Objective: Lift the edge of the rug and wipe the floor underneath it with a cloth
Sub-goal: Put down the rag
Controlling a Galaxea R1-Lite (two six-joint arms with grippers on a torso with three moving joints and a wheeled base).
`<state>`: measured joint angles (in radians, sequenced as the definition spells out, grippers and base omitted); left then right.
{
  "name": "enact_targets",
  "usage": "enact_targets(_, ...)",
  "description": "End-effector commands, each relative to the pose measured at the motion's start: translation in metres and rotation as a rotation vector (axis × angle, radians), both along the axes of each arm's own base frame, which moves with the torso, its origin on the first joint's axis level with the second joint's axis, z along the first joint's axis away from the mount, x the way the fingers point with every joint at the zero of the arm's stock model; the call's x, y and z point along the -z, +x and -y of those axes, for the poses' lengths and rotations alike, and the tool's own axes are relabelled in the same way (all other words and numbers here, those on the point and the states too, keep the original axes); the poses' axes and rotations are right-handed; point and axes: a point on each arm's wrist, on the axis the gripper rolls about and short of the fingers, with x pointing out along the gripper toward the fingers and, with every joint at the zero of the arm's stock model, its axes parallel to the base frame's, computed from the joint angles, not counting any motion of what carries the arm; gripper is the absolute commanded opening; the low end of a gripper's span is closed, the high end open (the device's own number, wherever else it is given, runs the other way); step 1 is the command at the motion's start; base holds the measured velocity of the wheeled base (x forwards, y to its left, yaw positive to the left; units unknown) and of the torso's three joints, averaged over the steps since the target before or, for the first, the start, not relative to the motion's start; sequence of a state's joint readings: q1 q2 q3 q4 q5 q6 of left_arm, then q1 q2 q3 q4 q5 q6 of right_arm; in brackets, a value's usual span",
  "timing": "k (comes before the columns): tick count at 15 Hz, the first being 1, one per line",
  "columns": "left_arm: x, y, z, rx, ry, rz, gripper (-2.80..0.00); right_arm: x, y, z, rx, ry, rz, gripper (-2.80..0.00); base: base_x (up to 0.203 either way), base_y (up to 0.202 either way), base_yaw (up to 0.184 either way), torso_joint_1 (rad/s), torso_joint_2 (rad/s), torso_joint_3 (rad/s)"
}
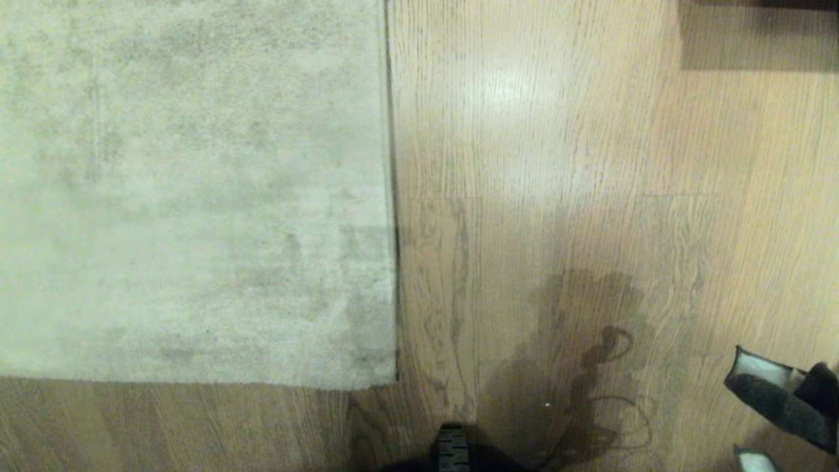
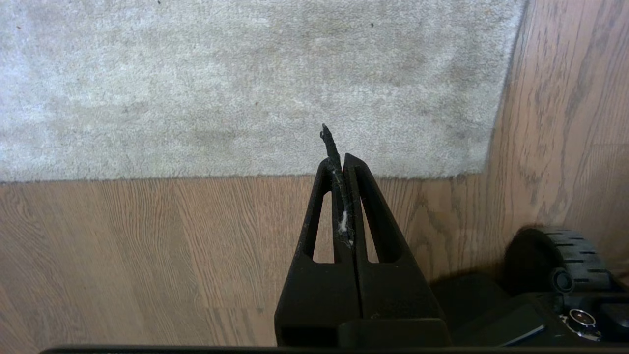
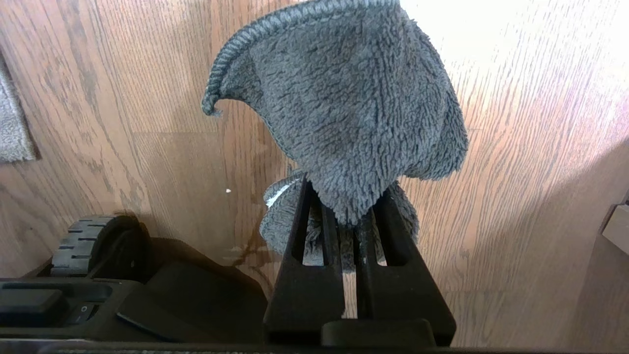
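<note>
The pale grey-beige rug [image 1: 196, 196] lies flat on the left, its edge [image 1: 393, 196] running straight down to a near corner [image 1: 395, 381]. Light brown wood floor [image 1: 557, 164] spreads to its right and in front of it. In the right wrist view my right gripper [image 3: 344, 194] is shut on the fluffy dark grey cloth [image 3: 354, 98], which hangs above the floor [image 3: 516, 172]. The same cloth [image 1: 773, 396] shows at the head view's lower right. My left gripper [image 2: 339, 160] is shut on a thin dark strip, hovering over the floor [image 2: 147, 246] just short of the rug corner [image 2: 484, 169].
A dark piece of furniture [image 1: 760, 33] sits at the far right. My base and its wheel [image 1: 452, 449] are at the near edge, beside both grippers [image 2: 575, 255] [image 3: 81, 243]. A pale block edge [image 3: 616, 228] lies to one side of the right gripper.
</note>
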<state>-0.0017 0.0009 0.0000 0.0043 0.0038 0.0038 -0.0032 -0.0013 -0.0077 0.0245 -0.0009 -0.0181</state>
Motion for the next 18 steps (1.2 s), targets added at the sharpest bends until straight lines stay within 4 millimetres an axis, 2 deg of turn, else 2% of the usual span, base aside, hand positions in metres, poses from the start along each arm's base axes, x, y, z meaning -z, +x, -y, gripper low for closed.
enact_targets(1, 0.0, 0.0001, 0.0, -0.001, 0.001, -0.001, -2.8, 0.0, 0.0001, 0.0, 0.001, 0.0, -0.001, -2.8, 0.0, 0.0, 0.0, 0.0, 0.0, 0.0)
enact_targets(4, 0.0, 0.0001, 0.0, -0.001, 0.0, -0.001, -2.8, 0.0, 0.0001, 0.0, 0.001, 0.0, -0.001, -2.8, 0.0, -0.027, 0.002, 0.001, 0.0, 0.001)
enact_targets(9, 0.0, 0.0001, 0.0, -0.001, -0.001, -0.001, -2.8, 0.0, 0.0001, 0.0, -0.001, 0.0, -0.001, -2.8, 0.0, -0.155, 0.0, 0.004, 0.0, 0.002)
enact_targets(18, 0.0, 0.0001, 0.0, -0.001, -0.005, -0.001, -2.8, 0.0, 0.0001, 0.0, -0.001, 0.0, -0.001, -2.8, 0.0, 0.0, 0.0, 0.0, 0.0, 0.0)
